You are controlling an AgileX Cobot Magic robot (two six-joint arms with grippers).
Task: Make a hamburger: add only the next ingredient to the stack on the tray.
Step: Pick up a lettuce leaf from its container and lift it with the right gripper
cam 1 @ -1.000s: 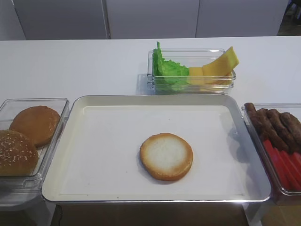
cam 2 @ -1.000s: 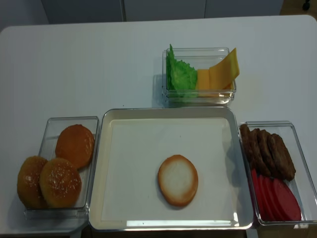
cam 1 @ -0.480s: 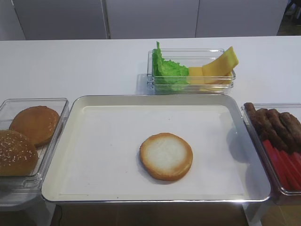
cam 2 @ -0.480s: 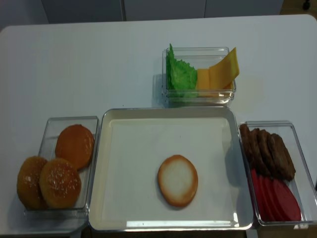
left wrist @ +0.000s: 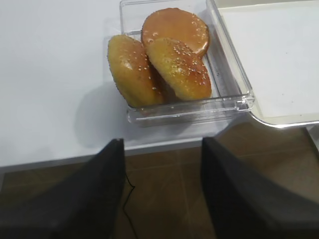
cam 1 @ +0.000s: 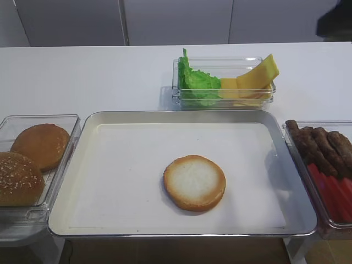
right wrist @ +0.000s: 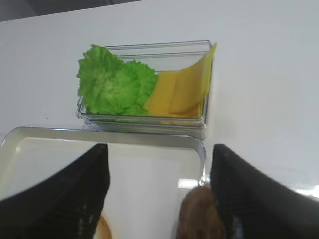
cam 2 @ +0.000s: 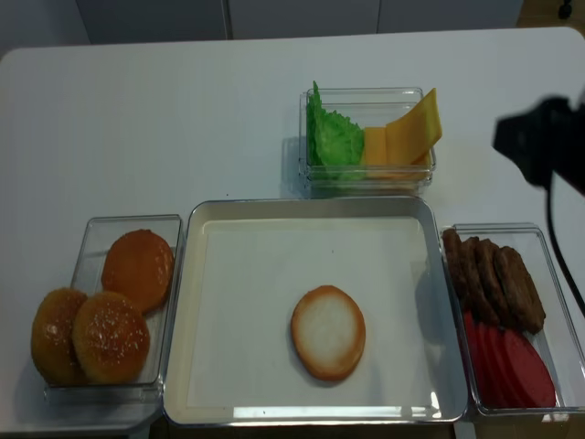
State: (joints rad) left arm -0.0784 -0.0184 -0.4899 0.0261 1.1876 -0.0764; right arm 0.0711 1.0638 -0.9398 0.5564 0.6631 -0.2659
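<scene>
From the first high view, the bun bottom (cam 1: 194, 182) lies flat on the tray (cam 1: 126, 165), a little right of its middle. No jaws show here; only a dark blurred shape (cam 1: 335, 22) sits in the top right corner, well apart from the bun. The tray rests on a white table (cam 1: 82, 77), with pale cabinet fronts behind. The bun's cut face is pale with a golden-brown rim.

In the right wrist view, the right gripper (right wrist: 159, 199) has its two dark fingers (right wrist: 65, 199) spread wide apart with nothing between them. It hangs beyond the tray's far right corner (right wrist: 149, 142). A sliver of the bun bottom (right wrist: 104, 228) peeks out beside the left finger. Beyond the tray stands a clear tub (right wrist: 149, 82) with lettuce (right wrist: 112, 84) and cheese slices (right wrist: 182, 87). A brown patty (right wrist: 199, 216) shows at the lower edge.

In the left wrist view, the left gripper (left wrist: 162, 199) hangs with fingers apart and empty, off the table's near edge, near a tub (left wrist: 174, 107) of three bun tops (left wrist: 174, 62). The tray's corner (left wrist: 269, 64) shows; the bun bottom does not.

The second high view shows the bun bottom (cam 2: 328, 332) on the tray (cam 2: 238, 274), and a dark blurred arm (cam 2: 544, 137) at the right, above a tub (cam 2: 548, 242) of patties (cam 2: 494, 279) and tomato slices (cam 2: 512, 361).
</scene>
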